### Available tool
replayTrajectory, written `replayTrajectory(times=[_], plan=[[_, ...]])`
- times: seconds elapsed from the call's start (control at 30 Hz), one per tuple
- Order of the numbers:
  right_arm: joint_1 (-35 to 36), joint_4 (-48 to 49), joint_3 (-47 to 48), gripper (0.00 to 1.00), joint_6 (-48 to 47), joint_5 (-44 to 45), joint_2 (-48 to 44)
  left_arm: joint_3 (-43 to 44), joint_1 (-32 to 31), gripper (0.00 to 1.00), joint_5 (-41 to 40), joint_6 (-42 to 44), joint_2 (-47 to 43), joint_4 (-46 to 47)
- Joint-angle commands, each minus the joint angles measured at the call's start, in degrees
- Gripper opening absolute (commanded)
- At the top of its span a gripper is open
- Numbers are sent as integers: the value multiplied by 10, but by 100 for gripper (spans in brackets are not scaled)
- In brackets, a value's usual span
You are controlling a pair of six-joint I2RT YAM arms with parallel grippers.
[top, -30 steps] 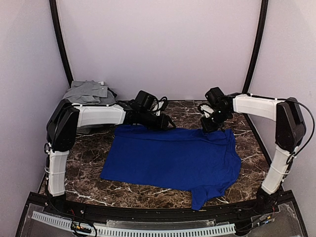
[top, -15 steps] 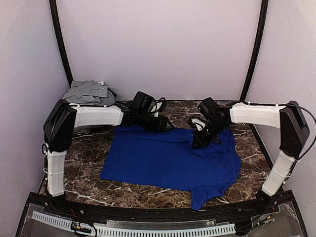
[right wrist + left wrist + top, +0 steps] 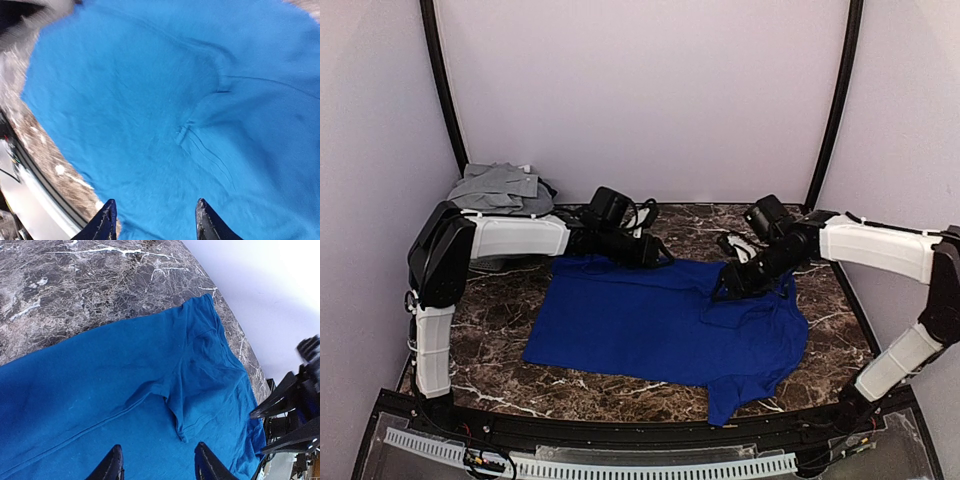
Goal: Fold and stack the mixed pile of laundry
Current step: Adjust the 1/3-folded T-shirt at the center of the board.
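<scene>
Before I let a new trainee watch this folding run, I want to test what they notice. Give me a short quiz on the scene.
1. True or false: the royal-blue cotton T-shirt lies spread on the dark marble table.
2. Where is the heap of grey fabric garments? A far left; B near right; C on the T-shirt.
3. Are the right arm's fingers apart or shut?
Key: 1 true; 2 A; 3 apart, with nothing between them, over the T-shirt.
</scene>
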Motion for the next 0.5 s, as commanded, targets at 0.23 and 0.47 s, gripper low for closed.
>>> replayTrajectory(times=[0.23,0.47], plan=[[-155,41,-127,34,55,-35,-151,6,-111,39,30,174,-13,71],[-155,70,-200,29,117,-70,-192,58,-139,32,0,209,32,48]])
